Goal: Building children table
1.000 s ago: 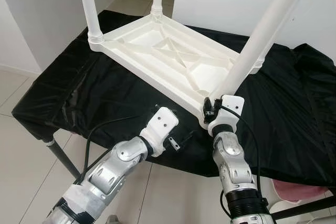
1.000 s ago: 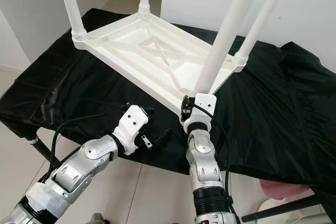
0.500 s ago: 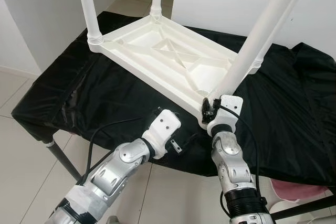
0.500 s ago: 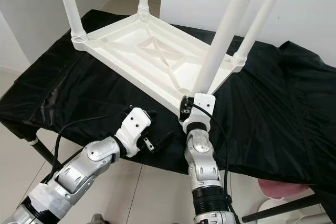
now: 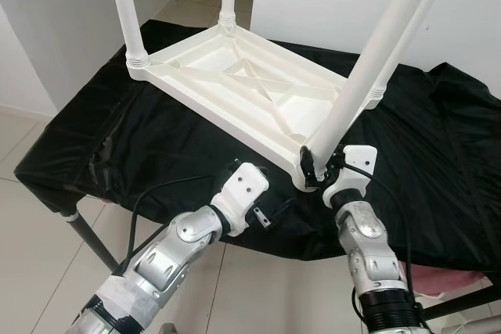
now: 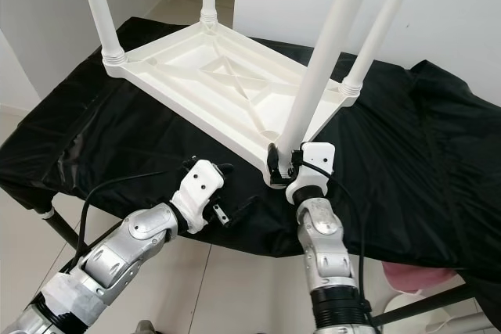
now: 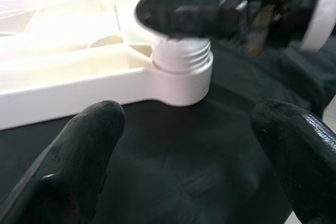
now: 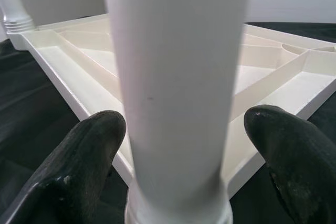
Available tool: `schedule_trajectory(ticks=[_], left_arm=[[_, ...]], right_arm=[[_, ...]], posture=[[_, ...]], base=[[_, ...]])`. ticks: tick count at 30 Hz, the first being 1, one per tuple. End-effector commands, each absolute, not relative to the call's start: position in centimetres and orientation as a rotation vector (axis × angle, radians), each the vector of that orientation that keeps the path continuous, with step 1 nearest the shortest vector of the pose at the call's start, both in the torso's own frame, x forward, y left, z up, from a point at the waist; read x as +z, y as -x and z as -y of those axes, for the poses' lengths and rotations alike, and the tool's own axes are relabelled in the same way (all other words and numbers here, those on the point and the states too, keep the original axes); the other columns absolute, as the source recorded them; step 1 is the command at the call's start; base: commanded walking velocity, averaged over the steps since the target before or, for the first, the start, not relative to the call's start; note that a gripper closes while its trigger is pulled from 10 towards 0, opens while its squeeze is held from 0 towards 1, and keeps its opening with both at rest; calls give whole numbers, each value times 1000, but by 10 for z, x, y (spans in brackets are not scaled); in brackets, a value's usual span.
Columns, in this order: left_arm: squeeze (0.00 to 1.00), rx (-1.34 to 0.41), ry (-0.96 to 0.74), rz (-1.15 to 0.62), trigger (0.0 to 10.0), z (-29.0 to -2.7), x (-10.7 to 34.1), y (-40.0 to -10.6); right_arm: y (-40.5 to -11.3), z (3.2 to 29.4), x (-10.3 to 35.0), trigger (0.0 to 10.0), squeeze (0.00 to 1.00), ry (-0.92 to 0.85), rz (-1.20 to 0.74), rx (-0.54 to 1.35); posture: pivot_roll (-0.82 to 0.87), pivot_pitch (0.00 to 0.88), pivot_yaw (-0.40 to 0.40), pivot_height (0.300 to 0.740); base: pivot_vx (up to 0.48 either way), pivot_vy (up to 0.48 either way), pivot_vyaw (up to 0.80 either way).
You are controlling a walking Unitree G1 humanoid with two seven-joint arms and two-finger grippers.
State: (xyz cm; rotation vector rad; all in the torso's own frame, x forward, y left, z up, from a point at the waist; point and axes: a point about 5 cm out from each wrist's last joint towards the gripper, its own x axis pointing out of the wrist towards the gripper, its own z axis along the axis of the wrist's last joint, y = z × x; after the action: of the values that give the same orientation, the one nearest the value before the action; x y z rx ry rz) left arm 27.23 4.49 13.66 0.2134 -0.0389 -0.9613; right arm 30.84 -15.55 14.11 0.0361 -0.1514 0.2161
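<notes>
Black cloth [image 5: 117, 131]; right pincer [image 8: 184, 145] seemingly astride table leg [image 8: 178, 77].

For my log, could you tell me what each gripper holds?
Nothing: the right gripper brackets the near table leg near its base without closing; the left gripper is open.

No writing, label, brand or number can be read anywhere. The white table [image 5: 250, 87] and its legs are plain. The black cloth [image 5: 141, 131] carries no print either.
</notes>
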Motion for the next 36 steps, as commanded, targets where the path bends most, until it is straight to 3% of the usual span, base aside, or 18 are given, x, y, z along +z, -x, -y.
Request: schedule_trajectory(ticks=[1, 15, 16, 17, 19, 20, 21, 22, 30, 31, 36], left_arm=[[0, -1132, -224, 19, 10000, -41, 134, -266], [0, -1153, -219, 17, 10000, -39, 135, -265], [0, -1153, -219, 15, 10000, -39, 134, -266], [0, -1153, -219, 15, 10000, -39, 134, -266], [0, -1147, -226, 11, 10000, -40, 133, -267], [0, -1147, -226, 11, 10000, -40, 133, -267], [0, -1142, -212, 18, 10000, -39, 135, -268], [0, -1140, -208, 23, 10000, -39, 137, -268], [0, -1137, -210, 20, 10000, -38, 135, -267], [0, -1138, -210, 21, 10000, -37, 135, -267], [0, -1137, -210, 22, 10000, -37, 135, -268]], right_arm=[[-312, 161, 143, 10000, 0, -21, 159, 270], [-331, 158, 146, 10000, 0, 90, 137, 527], [-333, 158, 144, 8941, 0, 101, 129, 535], [-333, 158, 144, 8941, 0, 101, 129, 535], [-336, 158, 142, 2902, 0, 103, 120, 539], [-336, 158, 142, 2902, 0, 103, 120, 539], [-336, 158, 141, 824, 0, 101, 120, 545], [-335, 157, 141, 0, 0, 99, 120, 548], [-329, 158, 138, 157, 0, 58, 125, 545], [-327, 159, 139, 10000, 0, 47, 133, 512], [-325, 160, 138, 10000, 0, 43, 131, 454]], posture=[[-18, 77, -42, 740], [-30, 104, -26, 740], [-34, 105, -33, 740], [-34, 105, -33, 740], [-30, 99, -33, 740], [-30, 99, -33, 740], [-25, 105, -36, 740], [-31, 105, -36, 740], [-32, 107, -41, 740], [-35, 107, -45, 740], [-38, 109, -46, 740]], base=[[0, 0, 0], [0, 0, 0], [0, 0, 0], [0, 0, 0], [0, 0, 0], [0, 0, 0], [0, 0, 0], [0, 0, 0], [0, 0, 0], [0, 0, 0], [0, 0, 0]])
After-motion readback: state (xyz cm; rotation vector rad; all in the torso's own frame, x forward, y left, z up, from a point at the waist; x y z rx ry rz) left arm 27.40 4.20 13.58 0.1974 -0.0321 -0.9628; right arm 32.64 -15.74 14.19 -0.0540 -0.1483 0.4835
